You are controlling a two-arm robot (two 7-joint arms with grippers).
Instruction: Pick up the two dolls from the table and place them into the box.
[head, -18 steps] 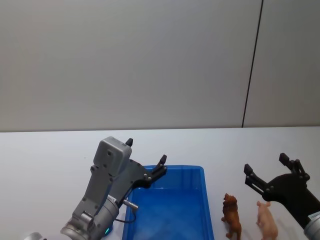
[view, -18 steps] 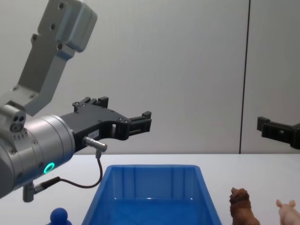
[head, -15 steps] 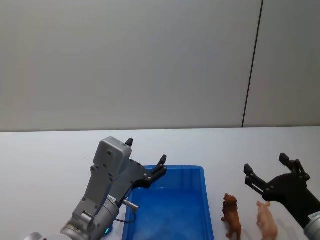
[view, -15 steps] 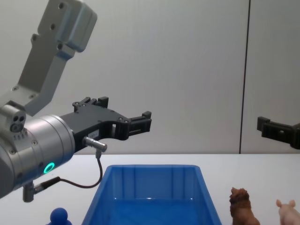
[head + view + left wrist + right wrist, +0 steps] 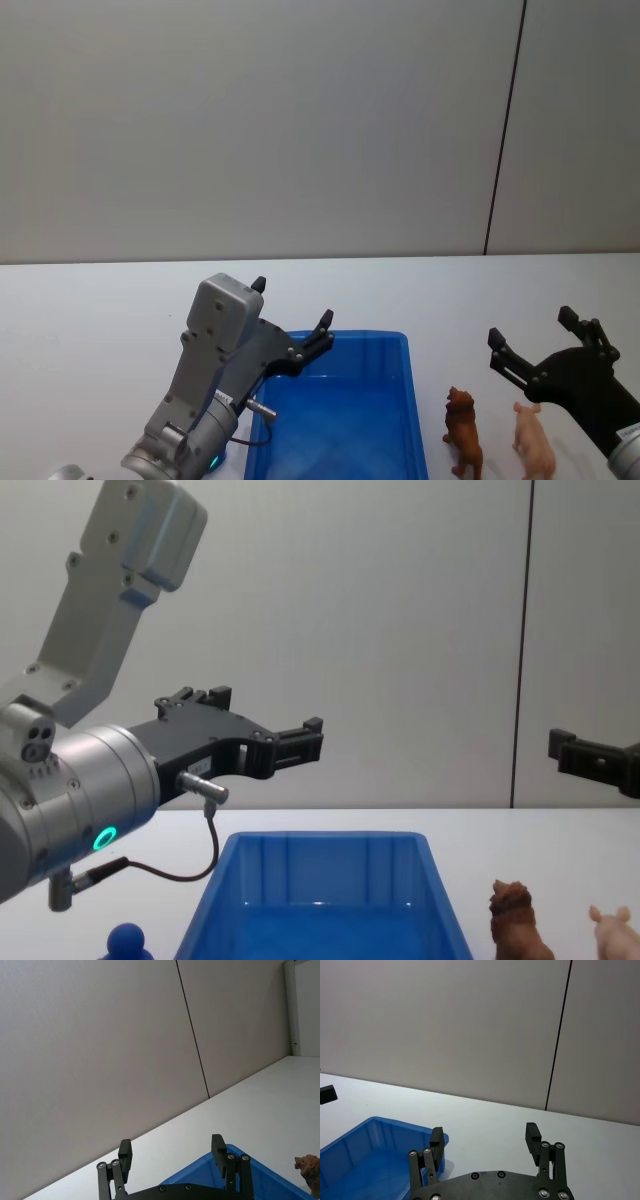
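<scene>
The blue box [image 5: 370,336] sits on the white table [image 5: 90,310] just in front of me, and nothing shows inside it. To its right stand the two dolls, upright: the shaggy brown one [image 5: 463,432] nearest the box and the pale pink pig [image 5: 534,443] beside it. My left gripper [image 5: 292,303] hovers open and empty above the box's far left corner. My right gripper [image 5: 531,326] hangs open and empty in the air just beyond the dolls. The chest view shows the brown doll [image 5: 518,920] and the pig [image 5: 615,930] at the lower right.
A small dark-blue round-topped object [image 5: 127,942] stands on the table left of the box [image 5: 325,836]. A grey wall with a dark vertical seam [image 5: 503,130] rises behind the table. Bare tabletop stretches beyond the box and to the left.
</scene>
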